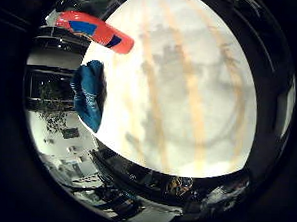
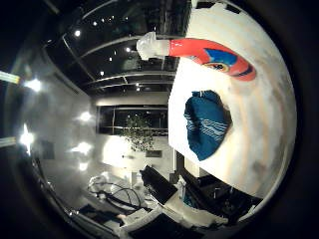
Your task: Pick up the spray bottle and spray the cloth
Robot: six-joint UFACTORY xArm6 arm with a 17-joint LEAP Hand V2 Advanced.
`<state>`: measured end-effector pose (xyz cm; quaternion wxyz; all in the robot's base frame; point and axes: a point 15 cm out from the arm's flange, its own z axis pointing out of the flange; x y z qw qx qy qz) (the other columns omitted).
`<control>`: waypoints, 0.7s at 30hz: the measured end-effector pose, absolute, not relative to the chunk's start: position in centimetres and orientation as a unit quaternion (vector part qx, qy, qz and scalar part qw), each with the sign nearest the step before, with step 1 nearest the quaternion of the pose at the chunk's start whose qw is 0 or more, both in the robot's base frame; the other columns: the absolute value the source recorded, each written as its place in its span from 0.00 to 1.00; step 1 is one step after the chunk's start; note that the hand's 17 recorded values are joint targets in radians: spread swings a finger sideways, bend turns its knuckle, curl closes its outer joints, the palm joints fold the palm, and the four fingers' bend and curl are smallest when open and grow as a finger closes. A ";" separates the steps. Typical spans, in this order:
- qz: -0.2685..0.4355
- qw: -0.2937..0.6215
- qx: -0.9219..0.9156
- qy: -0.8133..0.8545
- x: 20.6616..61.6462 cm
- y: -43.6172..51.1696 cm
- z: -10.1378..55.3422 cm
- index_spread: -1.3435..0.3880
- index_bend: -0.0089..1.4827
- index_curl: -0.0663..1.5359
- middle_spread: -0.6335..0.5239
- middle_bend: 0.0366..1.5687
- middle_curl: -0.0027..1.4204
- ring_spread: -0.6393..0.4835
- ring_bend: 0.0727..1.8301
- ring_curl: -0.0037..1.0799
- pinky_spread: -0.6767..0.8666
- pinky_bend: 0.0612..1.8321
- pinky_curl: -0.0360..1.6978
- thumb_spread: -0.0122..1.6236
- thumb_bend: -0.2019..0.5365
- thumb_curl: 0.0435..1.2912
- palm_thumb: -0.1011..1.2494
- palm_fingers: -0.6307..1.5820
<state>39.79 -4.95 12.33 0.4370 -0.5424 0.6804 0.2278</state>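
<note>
Red spray bottle [image 2: 214, 56] standing beside crumpled blue cloth [image 2: 205, 124] on pale table [image 1: 189, 93]; hand's state impossible to tell.

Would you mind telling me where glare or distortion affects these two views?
Little finger side view: the table is washed out and bulges, the spray bottle curving. Thumb side view: room lamps flare, and the cloth casts a dark shadow.

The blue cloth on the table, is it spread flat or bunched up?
Bunched up. The blue cloth sits in a rumpled heap with folds and a shadow under it, near the table edge, beside the red spray bottle.
</note>
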 end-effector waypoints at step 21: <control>0.235 0.468 -0.539 0.660 45.9 -3.0 11.2 0.69 0.11 0.20 0.71 0.11 0.23 0.75 0.16 0.25 0.67 0.20 0.20 0.61 0.24 0.20 0.40 0.30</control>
